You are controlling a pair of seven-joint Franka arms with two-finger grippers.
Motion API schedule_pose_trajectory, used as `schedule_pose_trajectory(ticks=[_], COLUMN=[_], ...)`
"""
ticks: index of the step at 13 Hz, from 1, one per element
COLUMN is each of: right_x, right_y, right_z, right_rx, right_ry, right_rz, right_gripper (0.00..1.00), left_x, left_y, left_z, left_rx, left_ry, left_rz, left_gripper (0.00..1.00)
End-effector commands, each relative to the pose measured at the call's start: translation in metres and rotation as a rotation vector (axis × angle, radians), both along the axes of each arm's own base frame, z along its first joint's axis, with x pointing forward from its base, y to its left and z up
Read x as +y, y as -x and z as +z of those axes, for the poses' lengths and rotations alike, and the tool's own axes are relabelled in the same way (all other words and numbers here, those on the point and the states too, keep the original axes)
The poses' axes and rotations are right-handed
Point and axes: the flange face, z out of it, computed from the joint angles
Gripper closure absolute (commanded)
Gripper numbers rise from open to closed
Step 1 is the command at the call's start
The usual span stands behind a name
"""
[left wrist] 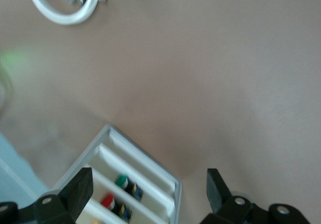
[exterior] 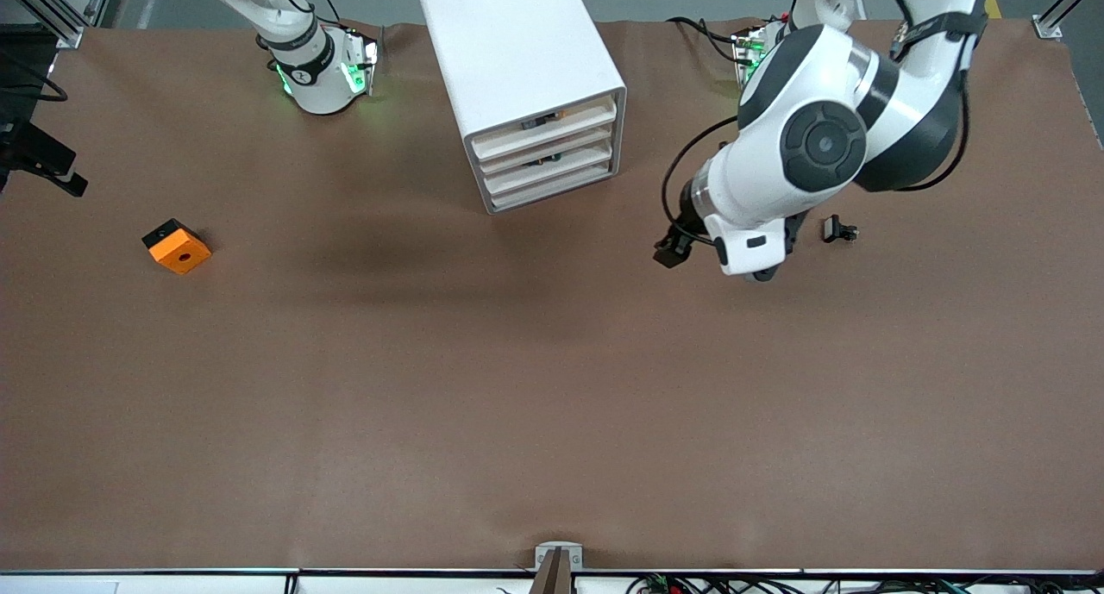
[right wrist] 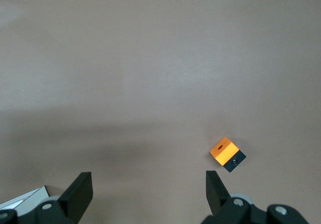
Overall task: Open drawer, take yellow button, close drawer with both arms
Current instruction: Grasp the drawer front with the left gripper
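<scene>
The white cabinet [exterior: 526,77] stands near the robots' bases, and its top drawer [exterior: 546,126] sits flush with the three below. A small dark shape [exterior: 536,121] shows in that drawer's front gap; the button's orange cap is hidden there. My left gripper [exterior: 673,249] hangs well above the table beside the cabinet's front, toward the left arm's end. In the left wrist view the left gripper [left wrist: 149,178] is open and empty, with the drawer fronts [left wrist: 150,169] between its fingers. My right gripper [right wrist: 148,180] is at the front view's left edge; it is open and empty, high over bare table.
A green-capped button [left wrist: 122,182] and a red-capped one [left wrist: 108,201] lie in lower drawers. An orange square block with a hole [exterior: 177,246] [right wrist: 227,153] lies toward the right arm's end. A small black part [exterior: 839,229] lies beside the left arm.
</scene>
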Motion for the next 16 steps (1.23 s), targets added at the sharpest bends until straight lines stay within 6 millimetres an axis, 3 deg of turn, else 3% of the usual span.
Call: schedule_pose_trajectory(ticks=[1, 7, 12, 16], right_x=[-0.002, -0.004, -0.004, 0.000], right_y=[-0.001, -0.003, -0.006, -0.012], right_z=[0.004, 0.001, -0.007, -0.027], right_rx=[0.002, 0.009, 0.027, 0.095], right_ry=[0.013, 0.005, 0.000, -0.003], right_rz=[-0.005, -0.016, -0.016, -0.003], right_gripper=[0.00, 0.00, 0.00, 0.00], left_x=[-0.015, -0.048, -0.060, -0.080], left_y=[0.002, 0.005, 0.003, 0.018], left_z=[-0.009, -0.081, -0.160, -0.192], left_rx=[0.136, 0.445, 0.712, 0.802], left_ry=[0.099, 0.131, -0.025, -0.110], left_rz=[0.102, 0.294, 0.573, 0.634], left_gripper=[0.00, 0.00, 0.00, 0.00])
